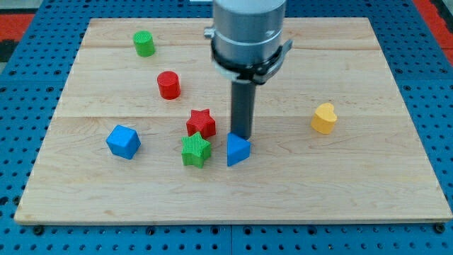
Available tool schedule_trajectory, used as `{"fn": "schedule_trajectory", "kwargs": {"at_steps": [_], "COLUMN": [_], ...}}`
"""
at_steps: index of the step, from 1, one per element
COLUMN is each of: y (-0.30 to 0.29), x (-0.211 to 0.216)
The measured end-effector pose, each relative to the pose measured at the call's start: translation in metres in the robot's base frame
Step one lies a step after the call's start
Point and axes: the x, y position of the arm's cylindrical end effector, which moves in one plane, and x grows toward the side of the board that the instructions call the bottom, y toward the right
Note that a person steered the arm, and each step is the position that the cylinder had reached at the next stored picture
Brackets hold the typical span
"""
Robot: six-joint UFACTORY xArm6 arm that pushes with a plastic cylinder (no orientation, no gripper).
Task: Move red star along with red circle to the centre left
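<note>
Wooden counter lies on a blue pegboard. No pincer on this arm: it ends in a dark rod, nothing held. My tip sits at the top edge of the blue triangle, touching or just short of it; contact cannot be told for sure. Red star is near the counter's centre, just to the view's left of my tip and apart from it. Green star is directly below the red star, the two nearly touching, and it is just left of the blue triangle. Red circle stands up and to the left of the red star, with a clear gap. Green cylinder is near the top left. Blue cube is at the lower left, well apart from the stars. Yellow heart is alone at the view's right.
</note>
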Motion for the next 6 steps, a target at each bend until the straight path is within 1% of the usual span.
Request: {"fn": "schedule_trajectory", "kwargs": {"at_steps": [1,3,5,6], "y": [-0.035,-0.077,-0.129,-0.18], "x": [-0.001,-0.063,-0.08,-0.079]}}
